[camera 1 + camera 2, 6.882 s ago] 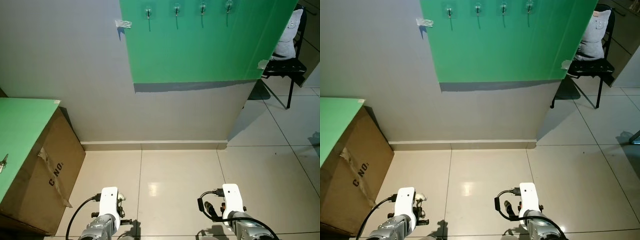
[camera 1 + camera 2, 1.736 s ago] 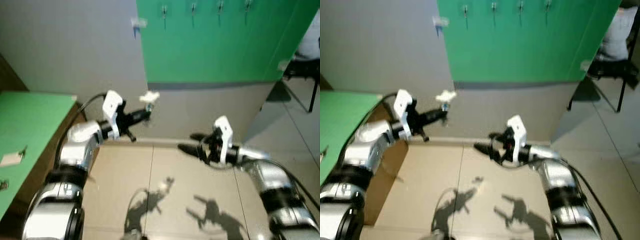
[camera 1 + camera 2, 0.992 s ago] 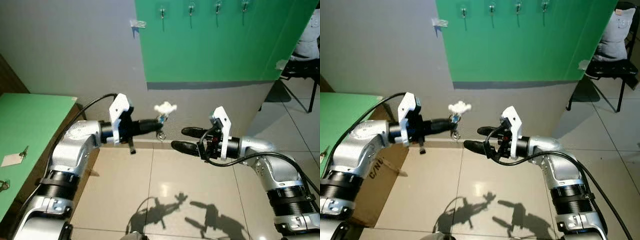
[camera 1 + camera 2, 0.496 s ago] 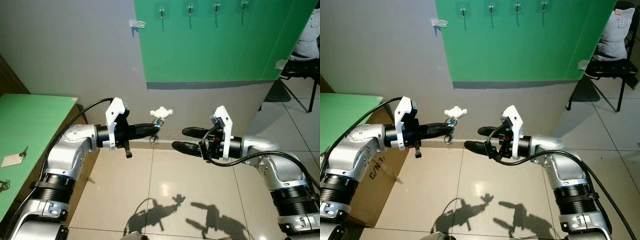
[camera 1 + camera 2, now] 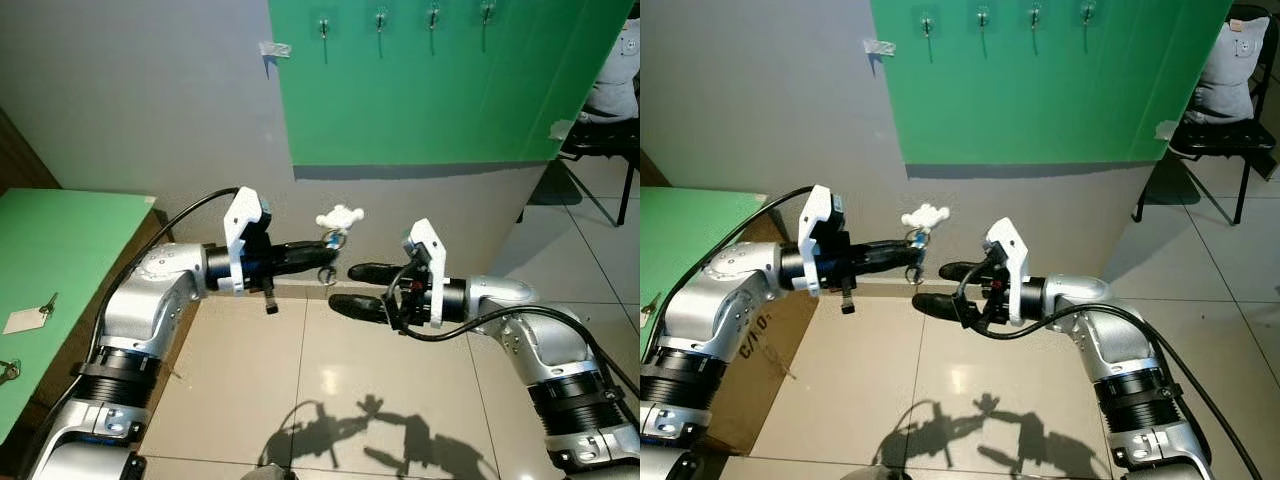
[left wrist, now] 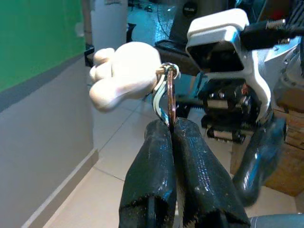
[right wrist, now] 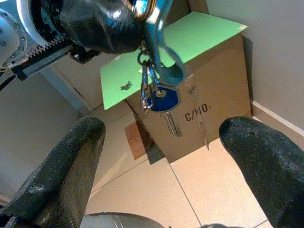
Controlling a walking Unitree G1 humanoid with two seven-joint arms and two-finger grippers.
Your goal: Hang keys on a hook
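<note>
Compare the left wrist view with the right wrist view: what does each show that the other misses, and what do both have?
Left wrist view alone: the white figure charm on top of the key ring, the left gripper shut on that ring, and the green wall panel. Right wrist view alone: the blue-headed key dangling below the ring, the right gripper open beneath it, and the cardboard box with its green top. Both share the key ring pinched in the left gripper and the tiled floor.
</note>
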